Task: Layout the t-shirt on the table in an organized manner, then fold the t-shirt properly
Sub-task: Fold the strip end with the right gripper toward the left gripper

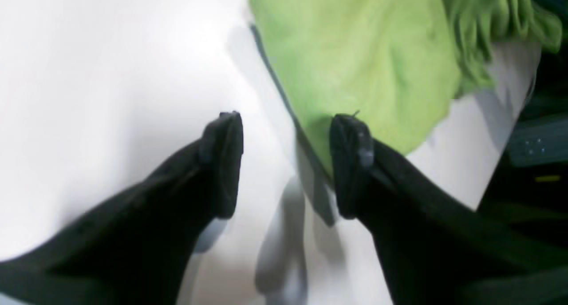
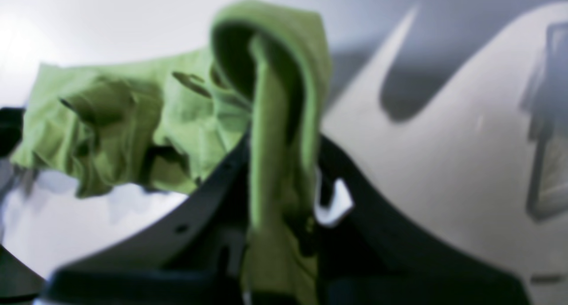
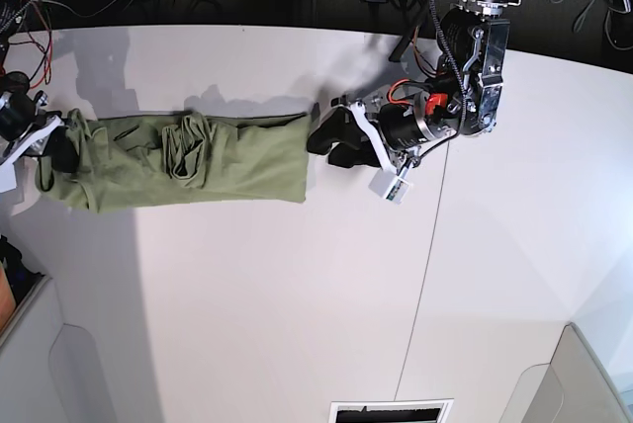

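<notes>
White matte bench [image 3: 297, 295] carries the plain olive-green cotton t-shirt [image 3: 188, 161], stretched in a bunched band across its far left. Right end effector [image 3: 45, 146] pinches the shirt's left end; left end effector [image 3: 331, 141] gapes empty beside its right edge.

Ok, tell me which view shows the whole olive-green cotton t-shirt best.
Base view: the olive-green cotton t-shirt lies stretched out, seen entire. Left wrist shows one blurred end; right wrist shows a bunched fold in the right gripper.

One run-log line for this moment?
right end effector: shut on t-shirt | left end effector: open, beside t-shirt's other end | t-shirt: stretched, bunched, on table
</notes>
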You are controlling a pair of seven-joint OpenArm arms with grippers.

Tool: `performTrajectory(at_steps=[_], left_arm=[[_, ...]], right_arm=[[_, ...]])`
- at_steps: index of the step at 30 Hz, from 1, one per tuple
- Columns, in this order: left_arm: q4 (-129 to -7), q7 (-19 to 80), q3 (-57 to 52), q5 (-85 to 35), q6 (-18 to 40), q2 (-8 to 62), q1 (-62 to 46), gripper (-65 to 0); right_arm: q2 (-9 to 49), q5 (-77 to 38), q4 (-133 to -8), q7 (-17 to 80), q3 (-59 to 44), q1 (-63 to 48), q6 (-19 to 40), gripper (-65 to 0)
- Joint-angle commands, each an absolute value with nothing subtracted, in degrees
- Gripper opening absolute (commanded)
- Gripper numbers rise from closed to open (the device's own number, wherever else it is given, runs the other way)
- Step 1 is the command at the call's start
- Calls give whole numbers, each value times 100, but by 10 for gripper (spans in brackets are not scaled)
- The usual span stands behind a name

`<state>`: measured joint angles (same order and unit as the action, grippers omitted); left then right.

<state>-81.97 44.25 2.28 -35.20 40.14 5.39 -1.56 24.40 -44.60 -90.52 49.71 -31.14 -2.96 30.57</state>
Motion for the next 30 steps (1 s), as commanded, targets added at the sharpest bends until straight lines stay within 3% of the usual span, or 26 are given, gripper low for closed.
performTrajectory(at_steps=[1,8,16,25,26,28,30], left_arm=[[-8239,4477,318,-3496,4000,541,-99,-307],[-8239,4436,805,-3494,4000,541,-97,-307],[-8239,4436,829,-3494,4000,541,-84,-307],[-8239,4438,829,-3489,4000,543,-82,-307],[-8239,4438,827,-3489,4000,543,-82,-307],[-8239,4438,823,-3489,4000,543,-82,-307],[-8239,4438,812,-3489,4000,543,-82,-307]], right_arm=[[2506,-4659,-9155,4829,-3153,-121,3124,-650],[1957,-4963,-9242,4950,-2939,346,3286,-650],[1090,-4987,-9539,4976,-1946,331,3328,-650],[760,-4296,-9539,5127,-648,327,3323,-650],[760,-4198,-9539,5133,-537,327,3323,-634],[760,-4086,-9539,5151,-355,327,3321,-459],[760,-4136,-9542,5148,-259,314,3321,-353]])
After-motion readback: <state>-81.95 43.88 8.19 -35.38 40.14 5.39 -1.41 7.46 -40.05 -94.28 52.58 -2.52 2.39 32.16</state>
